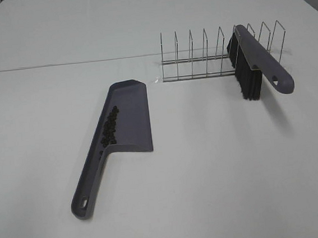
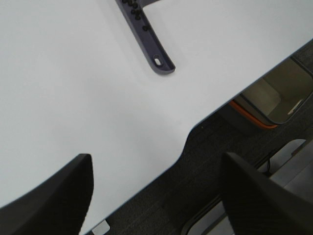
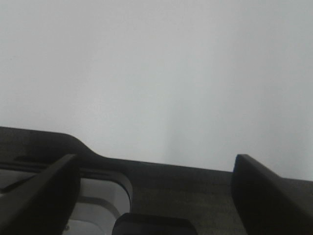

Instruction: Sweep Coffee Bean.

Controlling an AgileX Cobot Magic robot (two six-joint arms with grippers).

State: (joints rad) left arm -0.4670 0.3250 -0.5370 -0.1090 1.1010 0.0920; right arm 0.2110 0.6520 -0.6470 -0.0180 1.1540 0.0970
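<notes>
Coffee beans [image 1: 109, 126] sit along the dustpan's [image 1: 130, 119] left wall, centre-left of frame, seemingly all gathered. Left gripper [image 2: 156, 196] and right gripper [image 3: 154, 196] gape empty (keep them clear, pan level).

Dustpan [image 2: 146, 34] pan cut off; beans [image 2: 134, 12] perhaps blurred

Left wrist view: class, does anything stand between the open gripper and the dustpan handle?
Nothing visible does. Only bare white table lies between the left gripper and the dustpan handle; a few coffee beans sit on the handle.
</notes>
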